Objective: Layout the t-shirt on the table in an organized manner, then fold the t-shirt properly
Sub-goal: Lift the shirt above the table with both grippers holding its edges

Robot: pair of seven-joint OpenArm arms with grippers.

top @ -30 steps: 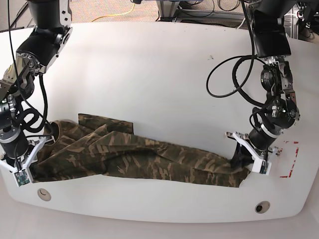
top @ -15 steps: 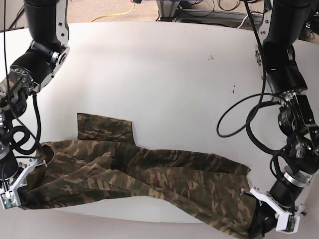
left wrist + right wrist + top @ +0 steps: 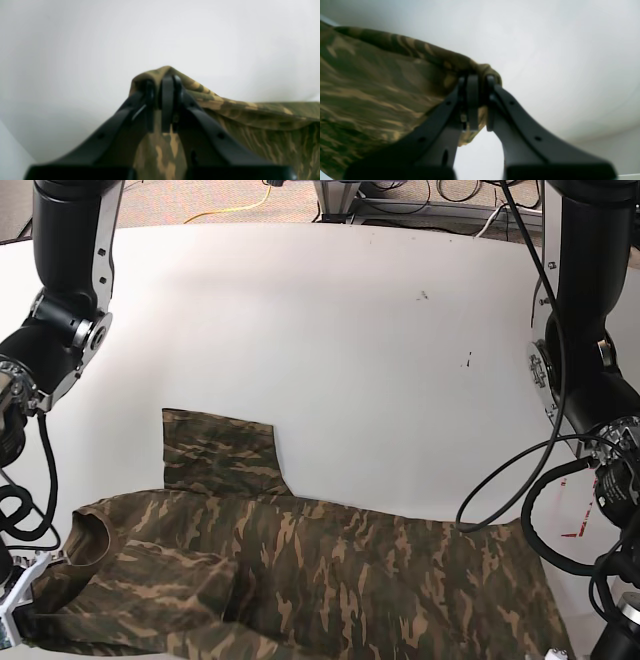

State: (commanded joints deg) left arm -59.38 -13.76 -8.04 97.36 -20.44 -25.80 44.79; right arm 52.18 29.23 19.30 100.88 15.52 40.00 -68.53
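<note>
Both arms reach down at near tabletop [image 3: 330, 330] edge, wrists low. Left pincer [image 3: 161, 102] pinches t-shirt [image 3: 300, 565] hem fold; cloth drapes over its tips. Right pincer [image 3: 477, 102] pinches bunched cloth edge. T-shirt spread across near tabletop, one sleeve pointing far side. No readable writing.

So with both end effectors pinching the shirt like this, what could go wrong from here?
1. The left end effector and right end effector each clamp only a small bunch of the t-shirt; a hard pull may slip it free.
2. The cloth lies at the table's near edge, so it could slide off.
3. One sleeve lies flat, but folds near the collar may get locked in.
</note>
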